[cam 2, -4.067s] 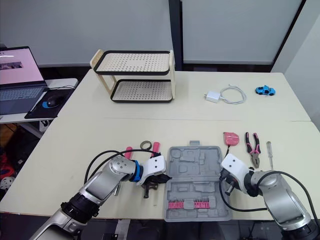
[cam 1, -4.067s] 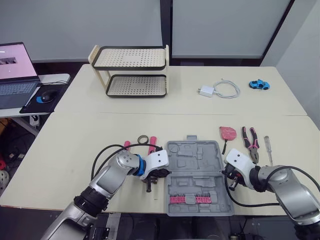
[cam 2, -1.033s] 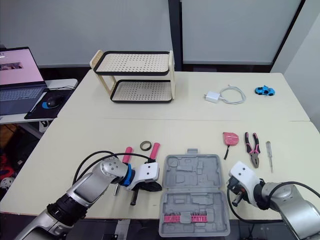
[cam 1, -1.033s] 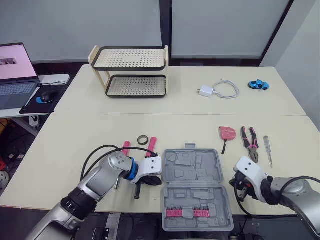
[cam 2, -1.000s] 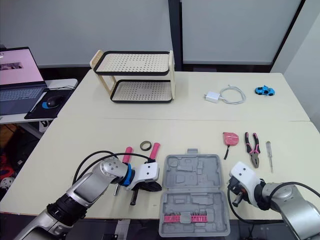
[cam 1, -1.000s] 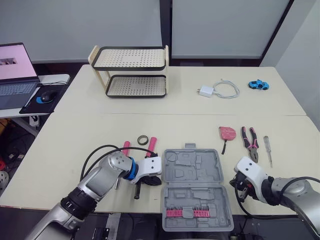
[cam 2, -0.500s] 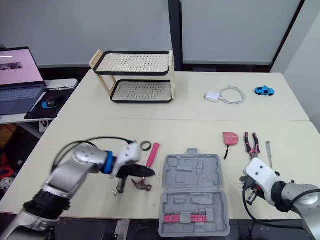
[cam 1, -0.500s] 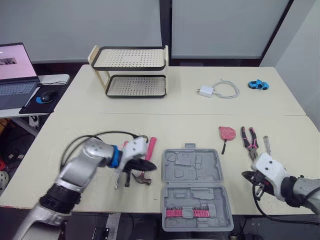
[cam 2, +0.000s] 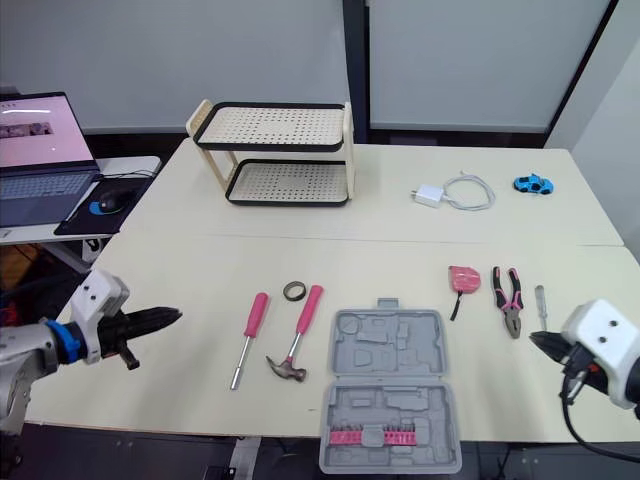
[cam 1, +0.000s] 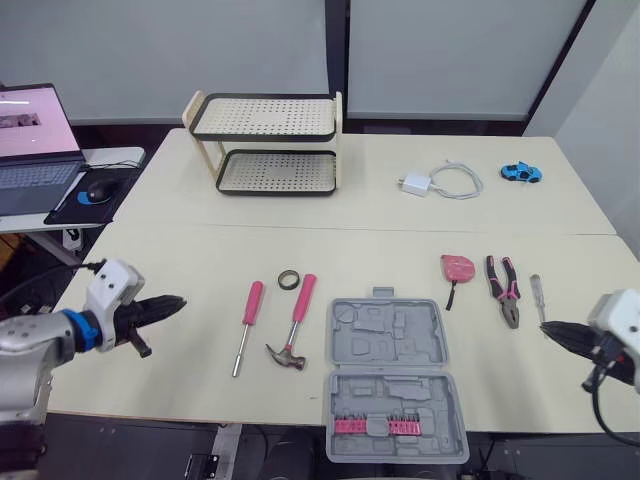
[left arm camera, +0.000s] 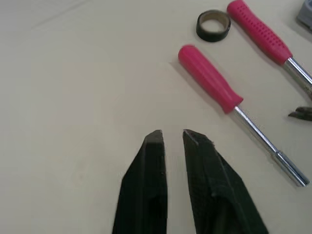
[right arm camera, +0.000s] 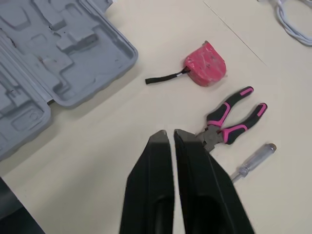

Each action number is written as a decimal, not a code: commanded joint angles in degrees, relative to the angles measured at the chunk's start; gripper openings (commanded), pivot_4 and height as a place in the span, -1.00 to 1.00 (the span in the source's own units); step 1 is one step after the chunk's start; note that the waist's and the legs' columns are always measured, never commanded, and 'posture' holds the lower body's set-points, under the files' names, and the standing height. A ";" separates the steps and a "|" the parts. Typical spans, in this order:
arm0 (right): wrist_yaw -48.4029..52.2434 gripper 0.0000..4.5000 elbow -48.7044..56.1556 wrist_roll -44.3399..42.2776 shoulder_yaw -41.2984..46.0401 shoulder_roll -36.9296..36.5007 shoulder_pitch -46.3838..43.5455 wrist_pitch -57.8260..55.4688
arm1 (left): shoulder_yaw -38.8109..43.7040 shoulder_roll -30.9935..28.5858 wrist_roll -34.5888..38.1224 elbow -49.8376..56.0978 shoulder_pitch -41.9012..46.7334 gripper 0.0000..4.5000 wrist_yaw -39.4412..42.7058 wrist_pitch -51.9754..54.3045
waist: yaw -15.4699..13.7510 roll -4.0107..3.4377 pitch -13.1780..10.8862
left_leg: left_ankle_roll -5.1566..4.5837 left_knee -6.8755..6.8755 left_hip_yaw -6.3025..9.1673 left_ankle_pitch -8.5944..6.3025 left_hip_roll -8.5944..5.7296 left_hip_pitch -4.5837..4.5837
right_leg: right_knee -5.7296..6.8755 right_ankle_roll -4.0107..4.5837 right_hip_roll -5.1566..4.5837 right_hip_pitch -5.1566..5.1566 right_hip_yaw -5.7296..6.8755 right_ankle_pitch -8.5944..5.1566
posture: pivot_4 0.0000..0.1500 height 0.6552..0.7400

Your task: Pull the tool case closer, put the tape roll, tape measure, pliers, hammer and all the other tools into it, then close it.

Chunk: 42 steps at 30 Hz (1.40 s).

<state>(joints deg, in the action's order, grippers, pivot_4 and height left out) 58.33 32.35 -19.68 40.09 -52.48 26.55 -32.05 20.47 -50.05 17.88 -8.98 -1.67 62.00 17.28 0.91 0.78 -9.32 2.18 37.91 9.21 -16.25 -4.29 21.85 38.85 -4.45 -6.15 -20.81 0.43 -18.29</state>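
The grey tool case (cam 1: 388, 375) lies open and flat near the table's front edge, with a row of pink bits in its near half. Left of it lie the hammer (cam 1: 295, 325), a pink-handled screwdriver (cam 1: 245, 310) and the tape roll (cam 1: 289, 279). To its right are the pink tape measure (cam 1: 456, 268), the pliers (cam 1: 503, 287) and a clear-handled screwdriver (cam 1: 537, 298). My left gripper (cam 1: 176, 301) hovers shut and empty at the far left. At the far right, my right gripper (cam 1: 550, 328) is shut and empty beside the pliers (right arm camera: 231, 124).
A two-tier perforated rack (cam 1: 270, 140) stands at the back left of the table. A white charger with cable (cam 1: 440, 182) and a blue toy car (cam 1: 520, 172) lie at the back right. A laptop (cam 1: 30, 140) sits on a side table to the left.
Both arms have swung outward from the case sides to the table's far left and far right. The case sits nearer the front edge than four seconds ago.
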 commanded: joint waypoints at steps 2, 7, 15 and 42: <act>6.07 -0.10 -9.40 -0.78 4.91 -2.76 -0.39 4.34 | 4.23 1.40 2.23 2.26 -4.14 0.00 -1.60 -1.06 | -0.12 0.00 0.00 | 0.00 0.00 -0.04 0.00 -0.01 -0.02 | -0.01 0.00 -0.02 0.02 -0.03 0.00 | 1.00 1.00; 10.05 0.72 -19.98 -0.26 4.55 -5.38 -2.41 8.33 | 5.54 0.82 3.04 5.21 -10.56 0.74 0.43 -2.21 | -0.02 -0.01 0.01 | -0.01 -0.02 -0.07 -0.01 0.04 -0.04 | -0.02 0.05 -0.02 0.02 -0.04 -0.03 | 1.00 1.00; 9.84 1.00 -20.84 -0.39 2.13 -4.94 -4.54 9.53 | 4.73 0.15 3.08 0.56 -8.91 0.99 1.90 -4.86 | -0.01 -0.06 0.03 | -0.02 -0.04 -0.08 -0.01 0.03 -0.05 | 0.00 0.11 -0.02 0.01 -0.02 -0.06 | 1.00 1.00; 3.29 1.00 -12.59 -1.17 -1.47 -1.41 -5.51 10.88 | 0.33 -0.08 2.06 2.38 -1.28 0.99 0.66 -5.63 | 0.05 -0.07 0.03 | -0.01 -0.05 -0.06 -0.01 0.02 -0.04 | 0.00 0.11 -0.01 0.01 0.00 -0.06 | 1.00 1.00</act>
<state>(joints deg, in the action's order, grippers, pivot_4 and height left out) 61.71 15.94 -19.27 38.77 -53.29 21.86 -21.27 21.61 -48.48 20.95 -6.15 -4.11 61.35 13.89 0.96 0.71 -9.28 2.17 37.86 9.15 -16.26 -4.27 21.79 38.85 -4.34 -6.16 -20.80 0.42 -18.36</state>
